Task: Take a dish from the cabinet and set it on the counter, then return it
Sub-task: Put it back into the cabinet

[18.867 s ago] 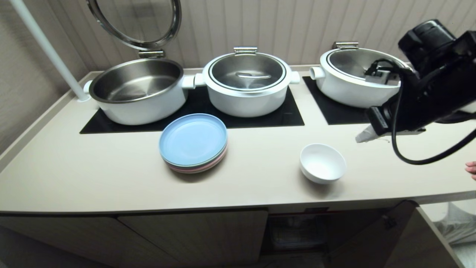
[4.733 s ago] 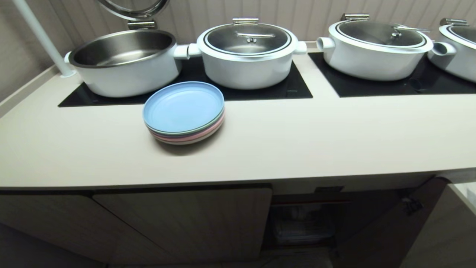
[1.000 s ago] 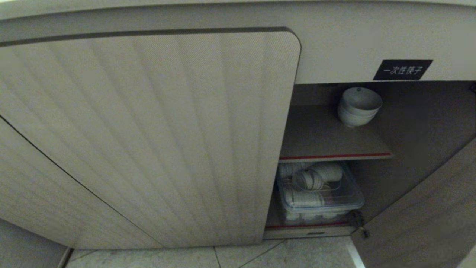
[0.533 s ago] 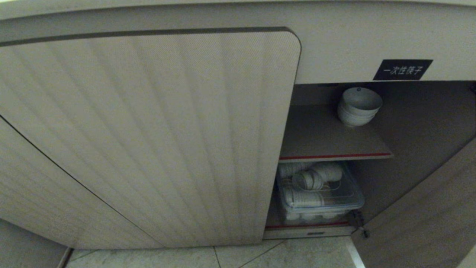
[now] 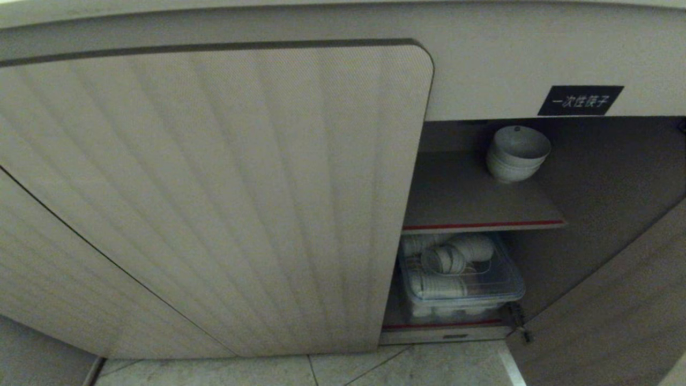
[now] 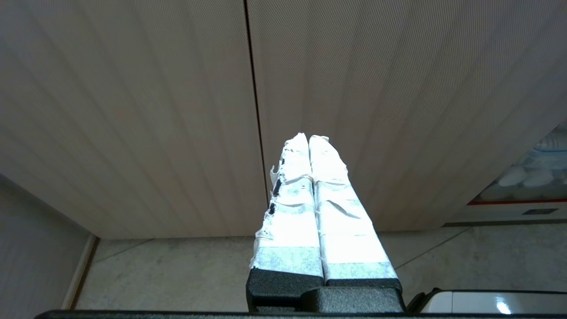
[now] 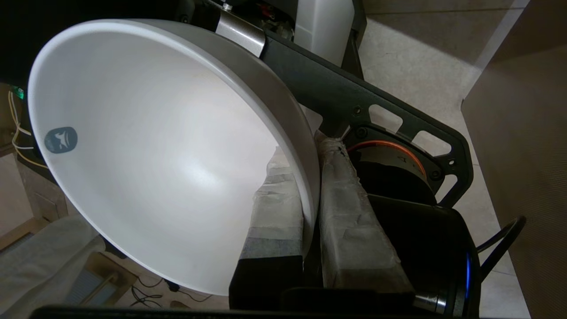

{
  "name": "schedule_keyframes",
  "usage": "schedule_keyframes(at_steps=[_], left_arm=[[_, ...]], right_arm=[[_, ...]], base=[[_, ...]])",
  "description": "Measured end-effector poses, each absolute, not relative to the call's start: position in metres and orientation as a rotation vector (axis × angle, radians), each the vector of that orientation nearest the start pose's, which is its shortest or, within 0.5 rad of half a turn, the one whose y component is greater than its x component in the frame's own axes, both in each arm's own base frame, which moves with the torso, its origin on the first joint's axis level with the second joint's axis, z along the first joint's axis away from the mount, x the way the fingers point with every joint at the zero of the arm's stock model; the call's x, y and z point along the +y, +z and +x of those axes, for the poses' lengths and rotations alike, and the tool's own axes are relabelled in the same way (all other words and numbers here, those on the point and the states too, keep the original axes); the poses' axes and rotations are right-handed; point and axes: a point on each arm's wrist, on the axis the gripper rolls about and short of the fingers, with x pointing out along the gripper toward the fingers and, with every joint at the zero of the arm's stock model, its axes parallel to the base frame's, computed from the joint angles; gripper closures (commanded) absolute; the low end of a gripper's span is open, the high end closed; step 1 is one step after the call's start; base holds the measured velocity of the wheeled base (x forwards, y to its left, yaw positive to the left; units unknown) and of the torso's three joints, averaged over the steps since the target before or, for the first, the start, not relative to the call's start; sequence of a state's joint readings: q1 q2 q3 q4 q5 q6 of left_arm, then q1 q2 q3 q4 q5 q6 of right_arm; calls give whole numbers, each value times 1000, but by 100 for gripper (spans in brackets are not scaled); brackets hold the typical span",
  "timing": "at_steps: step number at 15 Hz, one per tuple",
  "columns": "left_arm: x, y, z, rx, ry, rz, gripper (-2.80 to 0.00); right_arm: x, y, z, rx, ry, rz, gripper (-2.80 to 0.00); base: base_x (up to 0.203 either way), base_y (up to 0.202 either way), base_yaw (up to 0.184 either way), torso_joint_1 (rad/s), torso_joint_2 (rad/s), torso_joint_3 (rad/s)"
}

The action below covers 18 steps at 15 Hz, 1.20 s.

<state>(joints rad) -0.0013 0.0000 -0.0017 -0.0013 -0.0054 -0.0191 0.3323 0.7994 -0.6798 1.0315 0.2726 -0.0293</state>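
In the right wrist view my right gripper is shut on the rim of the dish, a plain white bowl; one taped finger is inside it and the other outside. It is held tilted, low beside my base. The head view shows neither gripper. There the cabinet stands open under its black label, with a red-edged shelf. My left gripper is parked and shut on nothing, facing a ribbed door. The counter is out of view.
A stack of white bowls sits at the back of the shelf. Below it is a clear bin of dishes. The shut ribbed door is on the left and the open door on the right. My black base frame is close behind the dish.
Nothing has moved in the last second. Since the older frames the dish has left the counter, and the head view has dropped from the countertop to the cabinet.
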Motion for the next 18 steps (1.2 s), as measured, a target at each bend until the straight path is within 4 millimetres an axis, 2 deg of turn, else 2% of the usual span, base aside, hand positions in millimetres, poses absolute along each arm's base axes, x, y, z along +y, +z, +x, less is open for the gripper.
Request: schedule_keyframes(at_steps=[5,18], left_arm=[[0,76,-23,-3,-6,-19,0],[0,76,-23,-3,-7,-19,0]], right_arm=[[13,177,19,1139,552,-58,0],[29,177,71,1144,489,-2,0]], base=[[0,0,0,0,0,0],[0,0,0,0,0,0]])
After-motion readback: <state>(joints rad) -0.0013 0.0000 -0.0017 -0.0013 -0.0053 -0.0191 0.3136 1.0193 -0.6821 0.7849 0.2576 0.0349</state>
